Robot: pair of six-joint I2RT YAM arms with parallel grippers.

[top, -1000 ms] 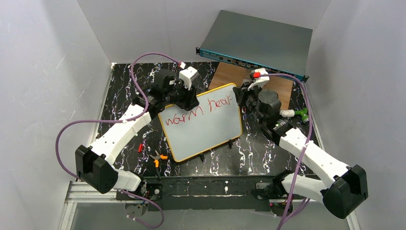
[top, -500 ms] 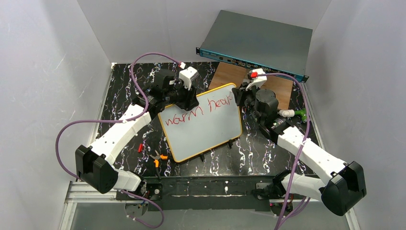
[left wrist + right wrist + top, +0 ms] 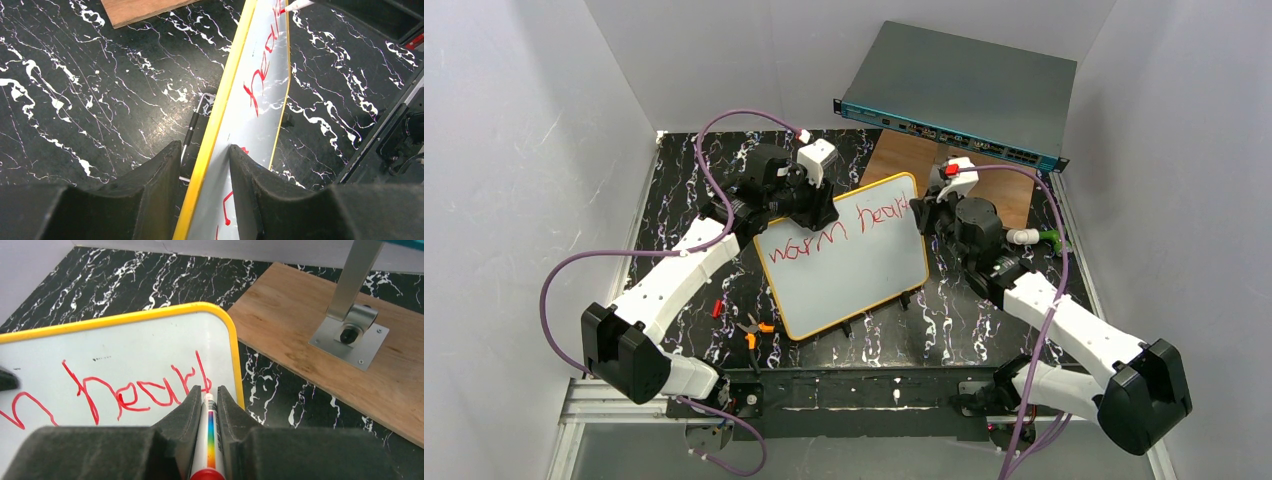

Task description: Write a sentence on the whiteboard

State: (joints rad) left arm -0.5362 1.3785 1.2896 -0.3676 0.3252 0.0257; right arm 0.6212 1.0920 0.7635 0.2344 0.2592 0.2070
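Note:
The whiteboard point(image 3: 854, 270), white with an orange rim, stands tilted on the dark marbled table. Red lettering, the sentence point(image 3: 839, 232), reads "warm heart" along its top. My left gripper point(image 3: 809, 205) is shut on the board's upper left edge; in the left wrist view its fingers point(image 3: 205, 150) straddle the yellow rim of the whiteboard point(image 3: 255, 115). My right gripper point(image 3: 921, 213) is shut on a white marker point(image 3: 209, 432) with a rainbow stripe. Its tip touches the whiteboard point(image 3: 125, 345) just below the last letter of the sentence point(image 3: 135, 392), close to the right rim.
A grey rack-mount box with a teal front point(image 3: 964, 90) sits on a metal bracket point(image 3: 350, 335) over a wooden panel point(image 3: 904, 155) behind the board. Orange-handled pliers point(image 3: 754, 330) and a small red piece point(image 3: 716, 308) lie near the board's lower left. A green-and-white object point(image 3: 1039, 237) lies at the right.
The right gripper has drawn the marker down toward the near side by the board's right rim, adding the final stroke after "hear". The left gripper and board have stayed put.

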